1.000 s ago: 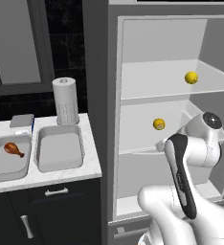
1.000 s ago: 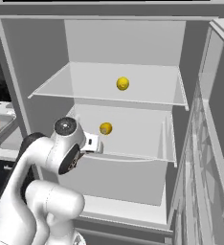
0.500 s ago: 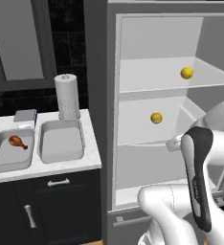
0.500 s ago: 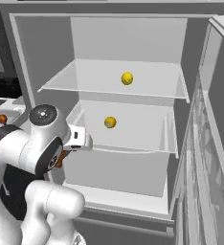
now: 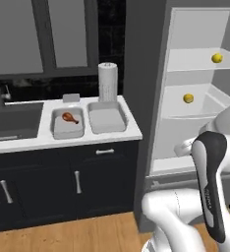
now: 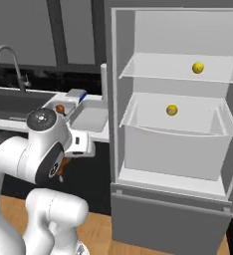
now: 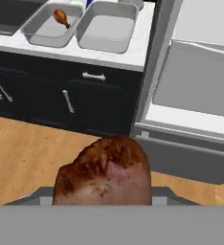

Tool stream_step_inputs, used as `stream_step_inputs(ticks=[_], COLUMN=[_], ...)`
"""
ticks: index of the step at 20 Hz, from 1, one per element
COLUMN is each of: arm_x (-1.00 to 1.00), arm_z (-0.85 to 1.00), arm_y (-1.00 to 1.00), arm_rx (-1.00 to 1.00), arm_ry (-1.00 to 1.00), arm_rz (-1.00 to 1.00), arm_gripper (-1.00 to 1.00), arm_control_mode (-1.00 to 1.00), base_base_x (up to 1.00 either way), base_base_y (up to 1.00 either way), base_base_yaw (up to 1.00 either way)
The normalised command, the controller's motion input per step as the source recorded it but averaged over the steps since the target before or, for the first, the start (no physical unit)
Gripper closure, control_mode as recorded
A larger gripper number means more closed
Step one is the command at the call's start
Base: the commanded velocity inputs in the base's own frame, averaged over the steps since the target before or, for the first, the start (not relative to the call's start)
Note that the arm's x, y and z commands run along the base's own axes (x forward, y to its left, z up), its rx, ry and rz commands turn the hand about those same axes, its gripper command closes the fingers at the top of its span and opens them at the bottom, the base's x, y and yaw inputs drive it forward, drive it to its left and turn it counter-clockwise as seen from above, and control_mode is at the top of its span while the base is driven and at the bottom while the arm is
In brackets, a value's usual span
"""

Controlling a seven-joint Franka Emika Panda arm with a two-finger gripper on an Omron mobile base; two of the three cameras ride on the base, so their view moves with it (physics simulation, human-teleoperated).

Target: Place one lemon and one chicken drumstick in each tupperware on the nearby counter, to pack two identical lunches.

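In the hand view a glossy reddish-brown chicken drumstick (image 7: 103, 172) looms large in the foreground, and my gripper (image 7: 102, 197) is shut on it with the fingertips hidden behind the meat. The same drumstick (image 6: 62, 168) peeks out below my forearm. On the counter (image 5: 48, 142) stand two grey tupperwares. The left tupperware (image 5: 57, 130) holds the other drumstick (image 5: 70, 118); the right tupperware (image 5: 106, 118) holds nothing. Two lemons lie in the open fridge, one (image 5: 216, 58) on the upper shelf and one (image 5: 188, 98) on the lower level.
A paper towel roll (image 5: 107, 81) stands behind the tubs, beside a small grey-topped block (image 5: 71, 98). The dark sink (image 5: 14, 120) and faucet (image 6: 9, 52) are left of them. The fridge drawer (image 6: 173, 144) juts out; navy cabinets (image 7: 61, 95) meet wooden floor.
The whole picture has shifted: the base has moved back and to the left, so the fridge sits further right and more counter and sink show. The arm has come out of the fridge.
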Motion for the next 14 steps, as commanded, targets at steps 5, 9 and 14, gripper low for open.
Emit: stream_step_inputs(ticks=[5, 9, 14], arm_x=[0.0, 0.0, 0.0], arm_z=[0.0, 0.0, 0.0], arm_y=[0.0, 0.0, 0.0], arm_rx=[0.0, 0.0, 0.0], arm_ry=[0.0, 0.0, 0.0], arm_rz=[0.0, 0.0, 0.0], arm_gripper=[1.0, 1.0, 1.0], arm_control_mode=[1.0, 1.0, 1.0], base_base_x=[0.49, 1.0, 1.0], base_base_y=[1.0, 1.0, 0.33], base_base_yaw=[0.01, 0.0, -0.07])
